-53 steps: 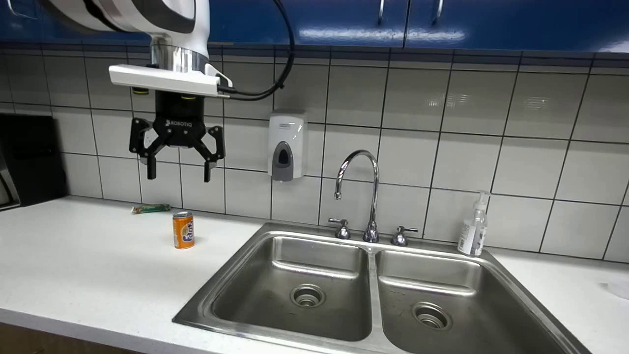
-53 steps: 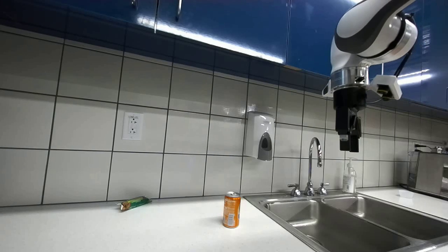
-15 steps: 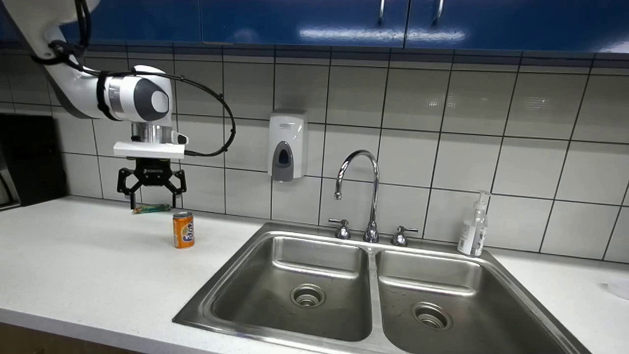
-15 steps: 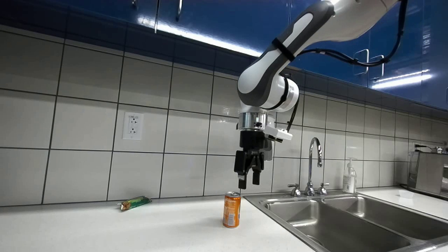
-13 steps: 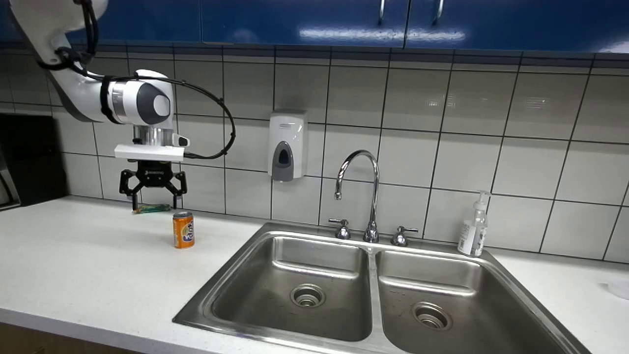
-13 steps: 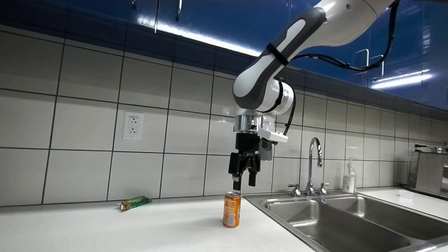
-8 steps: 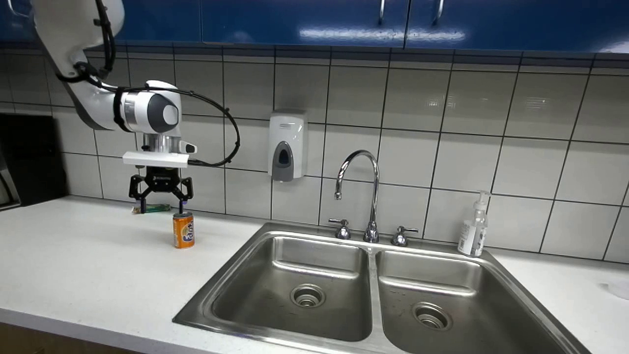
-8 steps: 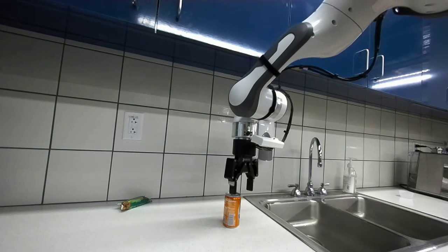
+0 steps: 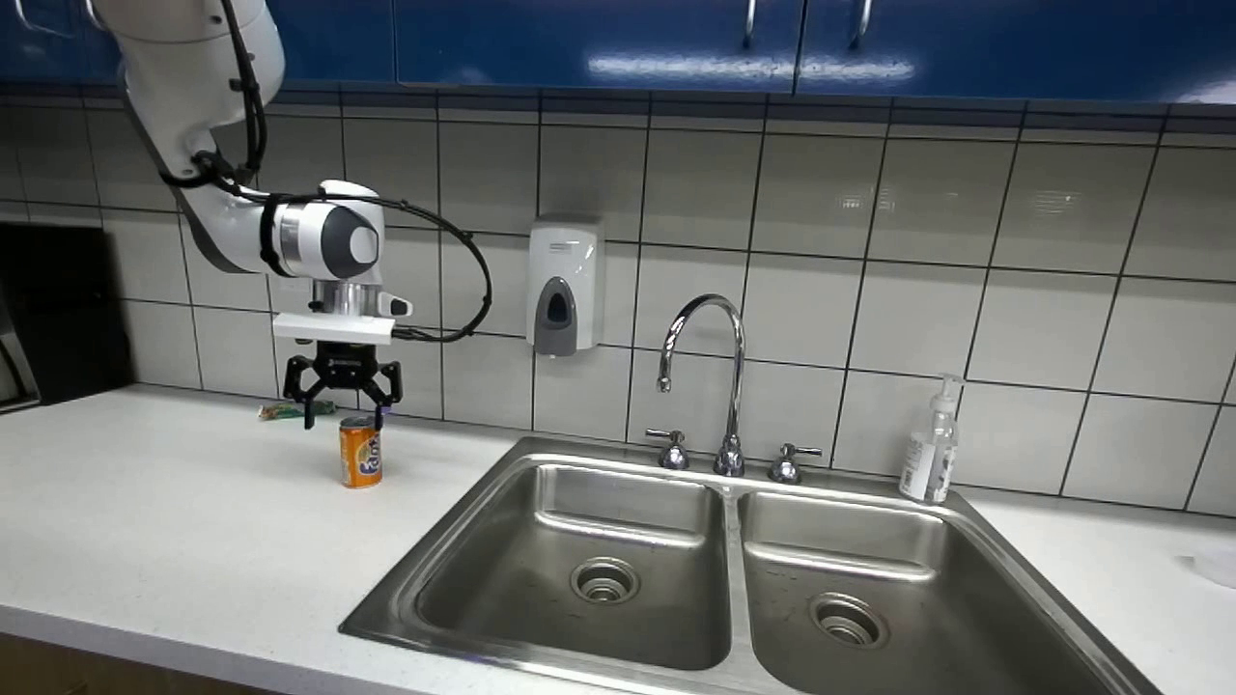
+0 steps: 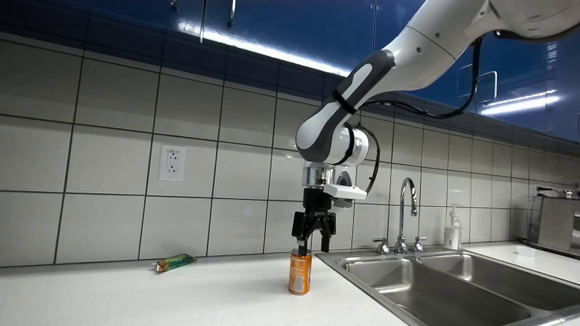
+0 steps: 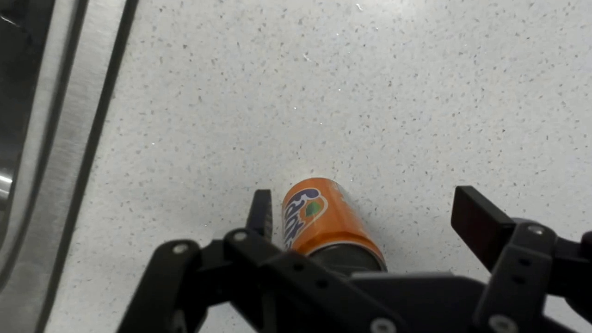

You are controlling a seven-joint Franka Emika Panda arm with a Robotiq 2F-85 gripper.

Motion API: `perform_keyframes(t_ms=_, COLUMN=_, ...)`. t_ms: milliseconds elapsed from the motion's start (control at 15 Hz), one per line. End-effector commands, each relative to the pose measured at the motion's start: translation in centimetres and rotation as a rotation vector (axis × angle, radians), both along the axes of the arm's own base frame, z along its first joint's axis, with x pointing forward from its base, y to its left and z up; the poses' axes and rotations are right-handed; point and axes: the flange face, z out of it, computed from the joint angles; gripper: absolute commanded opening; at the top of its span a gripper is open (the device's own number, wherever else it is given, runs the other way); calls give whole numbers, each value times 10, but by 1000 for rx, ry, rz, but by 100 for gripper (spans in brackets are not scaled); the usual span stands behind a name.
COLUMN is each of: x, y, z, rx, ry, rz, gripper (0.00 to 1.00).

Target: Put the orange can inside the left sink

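The orange can [image 9: 360,458] stands upright on the white counter, left of the sink. It also shows in an exterior view [image 10: 299,277] and in the wrist view [image 11: 323,215], where the gripper's linkage hides part of its dark-looking top. My gripper [image 9: 344,425] is open and points down at about the can's top. In the wrist view, its fingers [image 11: 362,199] lie on either side of the can, which is nearer the left finger with a small gap. The left sink [image 9: 512,598] holds nothing but its drain; its steel rim [image 11: 69,125] shows in the wrist view.
A tall chrome faucet [image 9: 737,386] with two handles stands behind the sink. The right basin [image 9: 927,608] adjoins. A pump bottle [image 9: 929,454] stands at the back rim. A green wrapper [image 10: 176,262] lies near the wall. A dispenser [image 9: 563,290] hangs on the tiles.
My gripper has come down from high up to the can's top level. In the last second it has shifted so its fingers flank the can. The can has not moved.
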Motion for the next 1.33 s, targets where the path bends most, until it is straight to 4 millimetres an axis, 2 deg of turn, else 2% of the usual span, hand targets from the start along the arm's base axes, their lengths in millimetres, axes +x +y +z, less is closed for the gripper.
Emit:
perform_keyframes(t_ms=0, x=14, y=6, z=-10, rx=-9, ry=34, rz=-15, gripper=100)
perform_keyframes(t_ms=600, x=33, y=12, z=-36, rx=-10, ry=82, rz=-4, gripper=100)
perform_keyframes(t_ms=1267, x=49, y=13, z=-49, rx=-11, ry=114, rz=-4, gripper=100)
